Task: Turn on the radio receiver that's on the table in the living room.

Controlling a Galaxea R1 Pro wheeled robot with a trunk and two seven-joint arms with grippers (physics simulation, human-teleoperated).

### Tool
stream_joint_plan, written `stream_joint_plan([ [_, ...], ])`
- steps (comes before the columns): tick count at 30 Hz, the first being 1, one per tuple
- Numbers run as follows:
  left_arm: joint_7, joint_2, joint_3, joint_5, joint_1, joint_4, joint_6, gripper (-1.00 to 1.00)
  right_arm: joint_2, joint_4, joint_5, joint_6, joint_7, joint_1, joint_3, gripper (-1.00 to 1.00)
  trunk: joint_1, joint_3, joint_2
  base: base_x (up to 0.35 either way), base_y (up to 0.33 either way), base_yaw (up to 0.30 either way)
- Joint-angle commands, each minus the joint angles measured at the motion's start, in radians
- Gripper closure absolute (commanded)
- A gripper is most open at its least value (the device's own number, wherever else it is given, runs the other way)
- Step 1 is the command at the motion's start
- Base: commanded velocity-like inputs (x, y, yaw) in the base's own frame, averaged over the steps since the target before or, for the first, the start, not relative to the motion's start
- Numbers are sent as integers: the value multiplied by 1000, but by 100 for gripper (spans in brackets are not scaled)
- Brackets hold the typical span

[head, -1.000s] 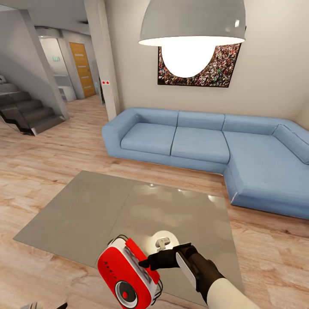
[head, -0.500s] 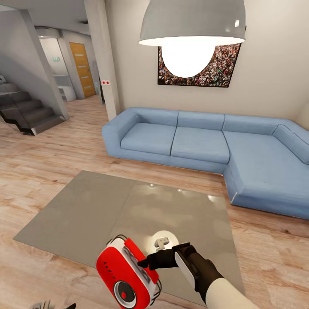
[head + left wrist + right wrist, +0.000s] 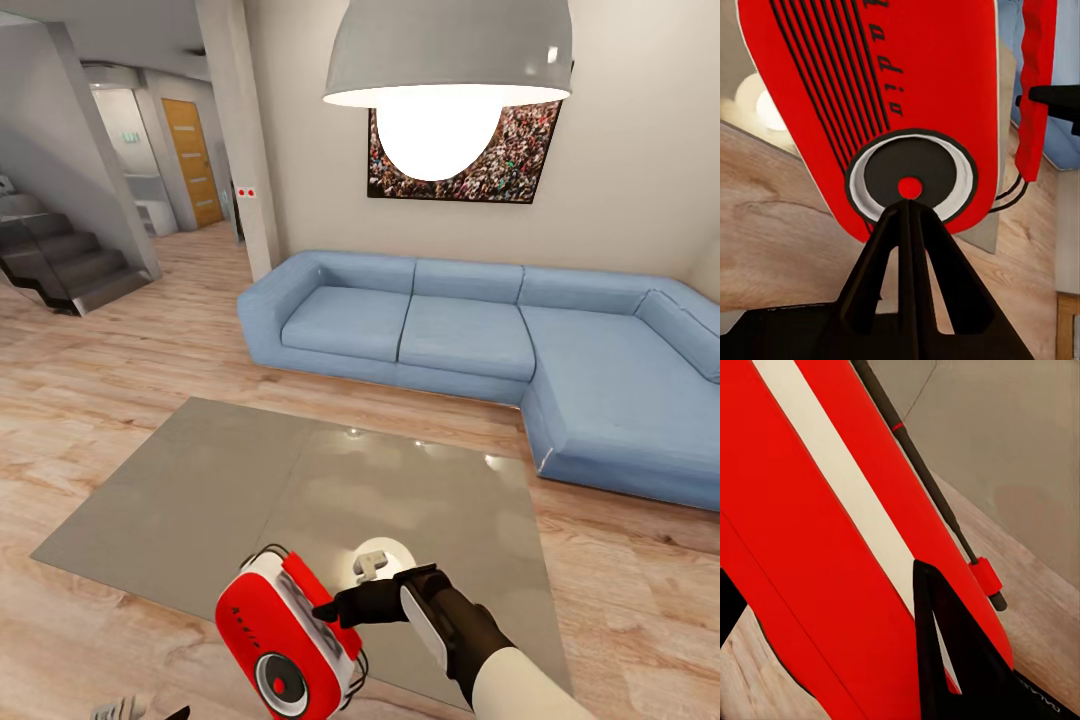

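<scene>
Right gripper [image 3: 335,607] holds the radio [image 3: 285,640] by its back side. One black finger [image 3: 960,652] lies flat on the red and white body, and the other is on the far side, so the jaws are shut on it. The radio is lifted up and tilted over the near edge of the table [image 3: 220,480], with its round dial [image 3: 280,685] facing the robot.

Left gripper [image 3: 910,217] is just in front of the dial [image 3: 910,186]. Its two fingers meet at the tips like a closed beak, right under the red dot in the middle. I cannot tell if the tips touch the dial. From the head, a small bit of this gripper [image 3: 125,709] peeks in at the bottom edge.

Nothing here is a box or a bowl, so nothing sits inside anything. A small white thing [image 3: 375,562] seen against the table is part of the right gripper.

The blue sofa [image 3: 480,350] stands well behind the table, with the crowd photo [image 3: 520,160] and the grey lamp [image 3: 448,50] above.

Since a second ago, the radio has moved a little to the left, and the right gripper has gone with it.
</scene>
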Motion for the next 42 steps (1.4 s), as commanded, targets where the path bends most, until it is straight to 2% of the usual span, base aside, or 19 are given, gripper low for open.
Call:
stream_joint_plan([
  [1,0,-1,0,0,0,0,0,100,0,0,-21,7,-4,0,-2,100,0,0,0,0,0,0],
  [6,9,-2,0,0,0,-1,0,100,0,3,-25,7,-5,0,-2,100,0,0,0,0,0,0],
  [11,56,-3,0,3,0,-2,-1,100,0,8,-30,7,-7,0,-2,100,0,0,0,0,0,0],
  [16,63,-2,0,5,-4,-11,-2,100,0,10,-33,7,-9,0,-1,100,0,0,0,0,0,0],
  [20,67,-1,0,38,-15,-12,-2,100,0,21,-34,7,-9,0,-1,100,0,0,0,0,0,0],
  [24,102,-1,-1,57,-33,-10,-2,100,0,30,-34,7,-9,0,-1,100,0,0,0,0,0,0],
  [26,115,-2,-19,59,-37,-10,-2,100,0,31,-34,7,-9,0,-1,100,0,0,0,0,0,0],
  [29,133,-2,-64,60,-39,-7,-2,100,0,32,-34,7,-9,0,0,100,0,0,0,0,0,0],
  [34,177,-2,-110,60,-40,-3,-3,100,0,32,-33,7,-9,0,1,100,0,0,0,0,0,0],
  [42,186,-2,-127,59,-40,-1,-3,100,0,31,-32,7,-9,0,-1,100,0,0,0,0,0,0],
])
